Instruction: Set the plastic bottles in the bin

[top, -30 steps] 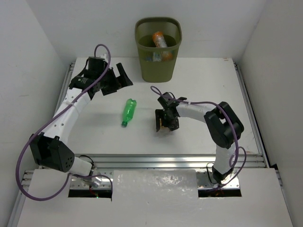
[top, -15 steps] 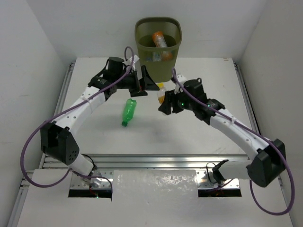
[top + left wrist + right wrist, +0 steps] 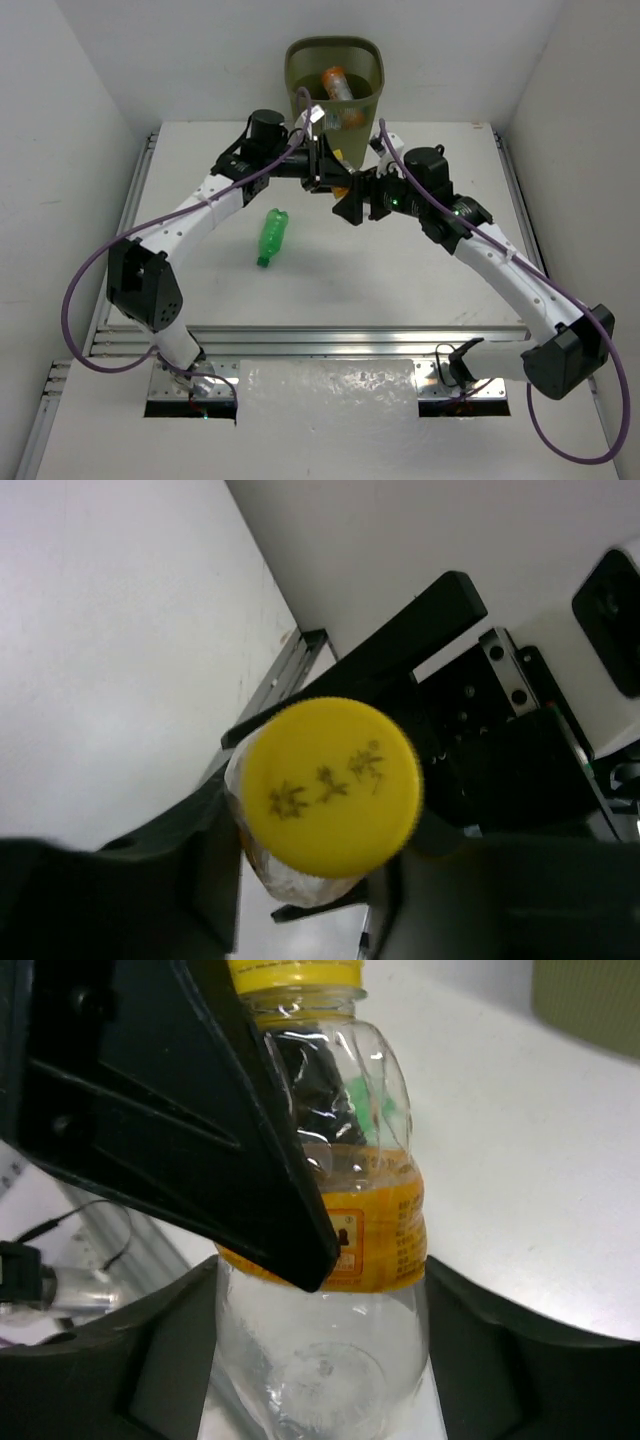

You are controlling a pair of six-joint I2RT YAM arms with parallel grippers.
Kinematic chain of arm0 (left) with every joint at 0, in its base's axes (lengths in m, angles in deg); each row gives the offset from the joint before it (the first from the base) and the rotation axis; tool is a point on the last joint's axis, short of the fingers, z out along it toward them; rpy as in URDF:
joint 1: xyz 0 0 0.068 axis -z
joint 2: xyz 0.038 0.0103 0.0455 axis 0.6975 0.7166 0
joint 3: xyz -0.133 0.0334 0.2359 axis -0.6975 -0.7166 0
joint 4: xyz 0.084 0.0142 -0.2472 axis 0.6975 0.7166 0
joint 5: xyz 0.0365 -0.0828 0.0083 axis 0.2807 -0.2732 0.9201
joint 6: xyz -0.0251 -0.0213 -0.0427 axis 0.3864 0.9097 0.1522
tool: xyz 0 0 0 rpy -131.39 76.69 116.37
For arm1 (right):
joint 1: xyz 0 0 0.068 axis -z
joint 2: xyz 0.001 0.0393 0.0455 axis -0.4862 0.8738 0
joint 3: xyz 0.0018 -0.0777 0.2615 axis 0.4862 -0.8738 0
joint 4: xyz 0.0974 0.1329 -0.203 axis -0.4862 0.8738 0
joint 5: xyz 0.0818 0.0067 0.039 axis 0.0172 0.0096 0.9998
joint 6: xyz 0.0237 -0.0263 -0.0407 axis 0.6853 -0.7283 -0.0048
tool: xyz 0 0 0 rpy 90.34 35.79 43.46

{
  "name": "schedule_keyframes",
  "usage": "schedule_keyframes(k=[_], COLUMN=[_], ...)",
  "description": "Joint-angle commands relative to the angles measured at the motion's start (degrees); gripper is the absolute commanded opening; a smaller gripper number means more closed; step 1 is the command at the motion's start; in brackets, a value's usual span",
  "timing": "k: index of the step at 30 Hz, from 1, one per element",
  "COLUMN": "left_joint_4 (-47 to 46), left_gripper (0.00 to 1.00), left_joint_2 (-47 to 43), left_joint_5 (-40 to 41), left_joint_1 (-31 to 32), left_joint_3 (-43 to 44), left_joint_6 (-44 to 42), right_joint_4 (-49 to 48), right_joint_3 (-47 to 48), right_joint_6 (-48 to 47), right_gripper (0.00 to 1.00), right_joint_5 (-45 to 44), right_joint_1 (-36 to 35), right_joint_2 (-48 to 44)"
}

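Meanwhile, at the left, the green bottle (image 3: 270, 237) was left lying on the surface (image 3: 420, 290), where it had been a second before, untouched and well apart from both arms. The left claw (image 3: 326, 180), which had been just to the left of the bin a second earlier, had been swung across to the middle and brought just in front of the bin (image 3: 300, 90). There an orange-labelled bottle (image 3: 340, 1230) was met: its yellow cap (image 3: 330, 785) was seen end-on between the left fingers, and those fingers were clenched on it. From the right, the bottle had been lifted off the surface and carried up to that point by the right claw (image 3: 322, 1360), which was now opening around its clear base.

A hand-over was judged to be under way, with the drop into the bin not yet made. At least one orange bottle (image 3: 337, 82) was already seen inside; the one being handed over was taken to be next.
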State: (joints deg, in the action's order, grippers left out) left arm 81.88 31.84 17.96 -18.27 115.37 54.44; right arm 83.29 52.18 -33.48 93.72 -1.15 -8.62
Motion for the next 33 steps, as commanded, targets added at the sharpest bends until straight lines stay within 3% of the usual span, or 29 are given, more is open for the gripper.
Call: schedule_keyframes(k=[1, 2, 4, 7, 11, 17, 20, 21, 23, 24, 25, 26, 29, 33], left_joint_4=[-2.48, 0.14, 6.28, 11.76, 2.47, -9.93, -16.16, -17.92, -20.22, -20.40, -20.84, -20.84, -20.32, -11.74], left_gripper=[0.00, 0.00, 0.00, 0.00, 0.00, 0.00, 0.11, 0.26, 0.40, 0.55, 0.86, 0.99, 1.00, 1.00], left_joint_2=[1.00, 1.61, 3.79, 9.06, 11.36, 24.27, 32.01, 33.33, 36.67, 37.55, 37.91, 37.65, 34.84, 26.00], left_joint_5=[0.91, 3.96, 9.49, 14.52, 19.71, 31.23, 35.62, 36.42, 37.82, 38.44, 38.88, 39.58, 40.99, 43.71], left_joint_1=[0.32, 0.24, -0.72, -4.49, -10.74, -12.33, -12.51, -12.59, -12.77, -12.77, -12.86, -12.95, -13.65, -15.14], left_joint_3=[5.77, 9.70, 19.43, 36.65, 40.32, 53.22, 58.43, 58.43, 60.36, 61.67, 61.68, 61.68, 61.51, 59.94], left_joint_6=[1.65, -0.53, -4.65, -6.35, -0.38, -2.05, -1.61, -0.91, -0.03, -0.02, -0.20, -0.55, -2.92, -9.06], right_joint_4=[-2.67, -2.15, 1.79, 4.62, 9.53, 13.77, 13.86, 13.86, 14.20, 14.64, 15.00, 15.87, 17.37, 16.67], right_joint_3=[3.97, 4.06, 4.84, 4.59, 4.41, 5.29, 5.38, 5.64, 5.99, 6.77, 7.13, 7.66, 8.89, 8.10], right_joint_6=[-0.47, 0.49, 2.07, 2.87, 1.12, 2.87, 5.15, 5.51, 6.30, 6.47, 6.39, 6.21, 5.51, 5.95], right_gripper=[0.77, 0.98, 0.99, 0.99, 0.99, 0.99, 0.99, 0.99, 0.99, 0.99, 0.99, 0.99, 0.99, 0.99], right_joint_5=[-0.48, -1.71, -7.23, -7.78, -12.08, -13.24, -10.78, -10.25, -8.93, -8.58, -8.40, -7.96, -7.26, -5.24], right_joint_1=[-0.09, 0.09, 1.67, 3.34, 3.70, 3.70, 3.70, 3.70, 3.70, 3.70, 3.70, 3.70, 3.70, 3.70], right_joint_2=[-1.77, -2.12, -3.00, -4.76, -8.27, -10.56, -11.53, -11.79, -12.41, -12.50, -12.50, -12.32, -11.27, -9.34])
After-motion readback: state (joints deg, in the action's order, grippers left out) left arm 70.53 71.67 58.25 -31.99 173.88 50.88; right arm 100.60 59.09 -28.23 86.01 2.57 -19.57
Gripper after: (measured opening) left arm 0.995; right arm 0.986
